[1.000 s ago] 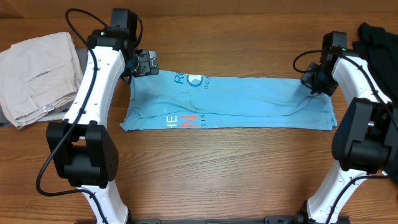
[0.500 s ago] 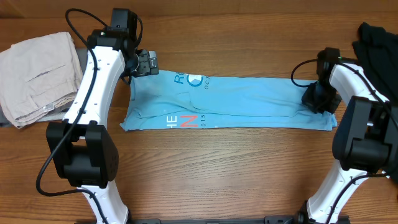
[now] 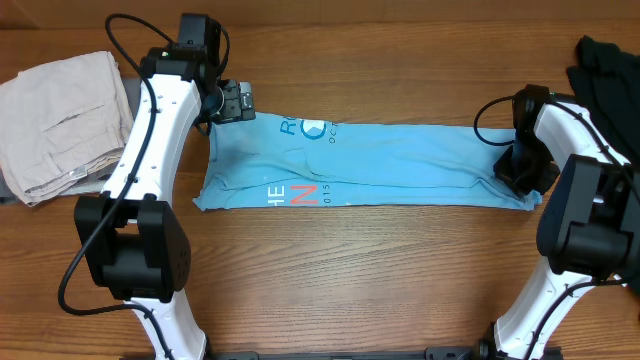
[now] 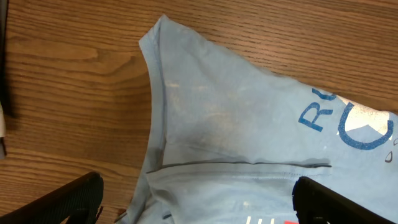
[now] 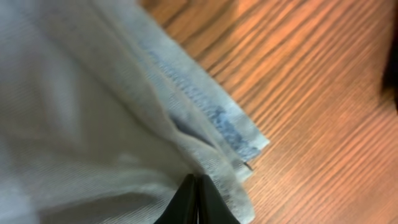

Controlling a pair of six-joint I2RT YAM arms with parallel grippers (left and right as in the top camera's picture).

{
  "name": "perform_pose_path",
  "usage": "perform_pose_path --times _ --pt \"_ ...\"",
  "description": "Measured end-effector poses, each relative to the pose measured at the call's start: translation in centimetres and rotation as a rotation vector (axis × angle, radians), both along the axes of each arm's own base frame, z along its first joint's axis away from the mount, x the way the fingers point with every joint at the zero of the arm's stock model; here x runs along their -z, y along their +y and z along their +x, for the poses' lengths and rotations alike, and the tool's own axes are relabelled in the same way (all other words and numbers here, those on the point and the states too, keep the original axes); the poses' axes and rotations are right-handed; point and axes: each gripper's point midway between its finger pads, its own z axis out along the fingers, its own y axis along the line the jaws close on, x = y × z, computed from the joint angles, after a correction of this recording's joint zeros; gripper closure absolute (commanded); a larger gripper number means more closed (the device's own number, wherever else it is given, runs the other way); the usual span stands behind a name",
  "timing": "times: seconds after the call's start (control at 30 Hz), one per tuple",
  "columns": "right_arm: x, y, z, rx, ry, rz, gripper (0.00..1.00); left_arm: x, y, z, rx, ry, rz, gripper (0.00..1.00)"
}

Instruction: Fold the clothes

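Observation:
The light blue T-shirt (image 3: 400,165) lies flat on the wooden table as a long folded strip, with red and white lettering near its left front edge. My left gripper (image 3: 237,102) hovers over its back left corner, open. In the left wrist view the fingers (image 4: 68,199) straddle the blue cloth (image 4: 236,124) without touching it. My right gripper (image 3: 518,172) is at the shirt's right end, shut. In the right wrist view its tips (image 5: 198,186) press together onto the hemmed fabric (image 5: 93,112), and no cloth shows between them.
Folded beige trousers (image 3: 60,120) lie at the far left of the table. A dark garment (image 3: 610,65) sits at the back right corner. Both arm bases stand at the front edge, left and right.
My right gripper has slid along the shirt's right end from the back corner toward the front, staying shut. The left arm has not moved, but the shirt's right end has been rumpled.

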Motion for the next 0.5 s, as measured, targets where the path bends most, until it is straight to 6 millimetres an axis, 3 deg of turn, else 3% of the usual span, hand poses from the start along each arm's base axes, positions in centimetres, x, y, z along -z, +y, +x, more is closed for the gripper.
perform_pose_path --times 0.27,0.4,0.5 --pt "-1.0 -0.9 -0.1 0.036 0.005 -0.011 0.89 0.0 0.0 0.0 0.0 0.0 0.0 0.0" --pt "-3.2 -1.0 2.8 0.014 -0.081 0.01 0.87 0.0 0.0 0.0 0.0 0.0 0.0 0.0" --pt "-4.6 1.0 6.0 -0.081 -0.191 0.157 0.87 0.0 0.0 0.0 0.0 0.0 0.0 0.0"
